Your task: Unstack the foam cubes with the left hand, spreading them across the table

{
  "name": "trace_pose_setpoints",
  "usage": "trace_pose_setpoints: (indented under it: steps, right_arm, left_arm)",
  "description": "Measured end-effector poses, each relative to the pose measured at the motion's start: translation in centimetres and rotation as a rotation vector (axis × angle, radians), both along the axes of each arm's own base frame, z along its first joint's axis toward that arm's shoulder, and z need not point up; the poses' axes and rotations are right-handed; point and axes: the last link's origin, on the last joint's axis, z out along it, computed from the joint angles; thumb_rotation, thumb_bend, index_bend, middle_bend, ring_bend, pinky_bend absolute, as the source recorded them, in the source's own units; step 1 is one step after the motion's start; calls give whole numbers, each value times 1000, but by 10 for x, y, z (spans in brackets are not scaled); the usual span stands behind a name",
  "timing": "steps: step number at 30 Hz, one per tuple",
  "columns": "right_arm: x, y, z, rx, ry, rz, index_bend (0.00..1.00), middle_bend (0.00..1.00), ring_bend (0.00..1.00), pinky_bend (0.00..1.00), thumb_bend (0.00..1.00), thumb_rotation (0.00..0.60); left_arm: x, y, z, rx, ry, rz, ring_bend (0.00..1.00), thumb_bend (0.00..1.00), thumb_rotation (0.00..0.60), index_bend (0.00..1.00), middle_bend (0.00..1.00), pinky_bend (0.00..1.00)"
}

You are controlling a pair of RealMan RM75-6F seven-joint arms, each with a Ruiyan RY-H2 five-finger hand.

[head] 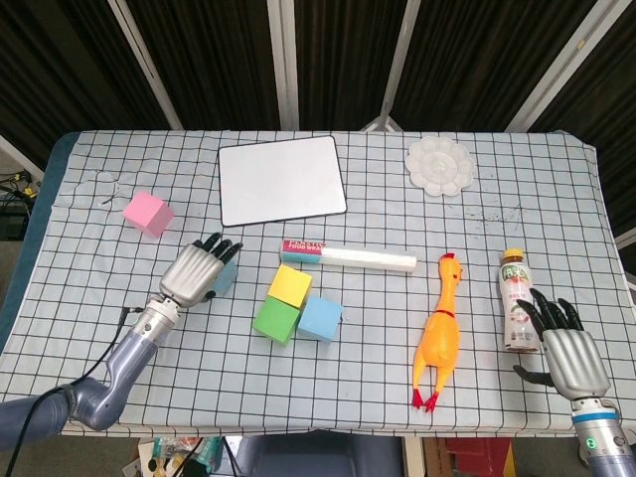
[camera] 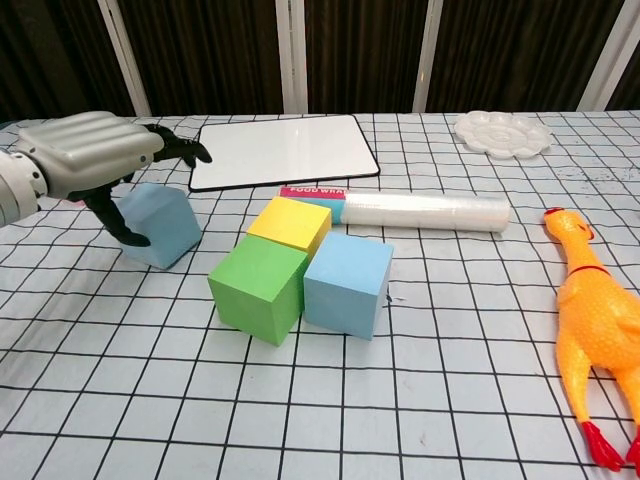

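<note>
- The left hand (camera: 95,155) reached over a blue cube (camera: 160,224) that sat on the table (camera: 300,420), just left of the cluster of cubes.
- Its thumb pressed the cube's left face and its fingers (camera: 180,148) arched over the top; whether they gripped the cube or had let go could not be told.
- In the head view the left hand (head: 195,272) covered most of that blue cube (head: 226,278), with only a sliver showing at the fingertips.
- The cluster held three cubes touching one another: a yellow cube (camera: 290,223) at the back, a green cube (camera: 258,288) in front of it and a second blue cube (camera: 348,283) to the green one's right.
- From the head view the yellow (head: 291,285), green (head: 277,319) and second blue (head: 321,318) cubes formed a tight group near the table's middle.
- A pink cube (head: 147,213) stood well apart, near the left edge.
- A wrap roll (camera: 400,209) lay just behind the yellow cube, and a whiteboard (camera: 283,150) lay further back.
- A rubber chicken (head: 440,331) lay to the right of the cubes, a bottle (head: 515,301) stood to its right, and a palette (head: 438,167) rested near the far right corner.
- The right hand (head: 566,350) rested near the front right edge, just by the bottle, holding nothing, with fingers spread.
</note>
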Motion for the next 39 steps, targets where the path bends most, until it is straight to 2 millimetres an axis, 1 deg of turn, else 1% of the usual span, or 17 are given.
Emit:
trace_pose_setpoints:
  steps: [3, 5, 8, 10, 13, 17, 19, 22, 27, 32, 39]
  right_arm:
    - [0, 0, -1, 3, 1, 1, 143, 38, 140, 69, 23, 600]
    - [0, 0, -1, 5, 3, 1, 143, 38, 140, 69, 23, 600]
    - [0, 0, -3, 9, 7, 1, 143, 38, 140, 69, 24, 600]
    - [1, 0, -3, 11, 8, 0, 143, 38, 140, 69, 24, 600]
    - [0, -1, -4, 16, 12, -2, 143, 38, 140, 69, 23, 600]
    - [1, -1, -6, 18, 16, -2, 143, 38, 140, 69, 23, 600]
    - [1, 0, -6, 18, 15, -1, 143, 38, 140, 69, 23, 600]
    - [1, 0, -6, 18, 16, -2, 143, 38, 140, 69, 23, 600]
    - [1, 0, -5, 16, 16, -4, 143, 38, 140, 69, 23, 600]
    - [0, -1, -5, 19, 16, -9, 143, 38, 140, 69, 23, 600]
    - [0, 0, -4, 15, 12, -7, 143, 38, 140, 69, 24, 600]
  left_arm:
    - [5, -2, 4, -14, 4, 21, 0, 6, 600, 51, 21, 294]
    - [10, -4, 8, -26, -10, 29, 20, 6, 600, 53, 32, 329]
    - [21, -7, 15, -39, -46, 25, 112, 6, 600, 85, 111, 399]
    - [27, -10, 19, -43, -68, 7, 136, 6, 600, 98, 147, 410]
    - [36, -15, 25, -54, -107, -38, 139, 6, 600, 102, 159, 411]
    - [47, -28, 33, -114, -191, -64, 193, 6, 600, 113, 212, 415]
    - [49, -34, 36, -139, -198, -58, 198, 6, 600, 101, 215, 420]
    - [46, -41, 38, -168, -162, -33, 198, 6, 600, 99, 214, 425]
    - [34, -51, 30, -274, -104, 86, 198, 6, 600, 92, 214, 433]
    - [29, -54, 20, -338, -57, 155, 198, 6, 600, 93, 221, 435]
    - [37, -52, -7, -404, -66, 180, 198, 7, 600, 94, 221, 435]
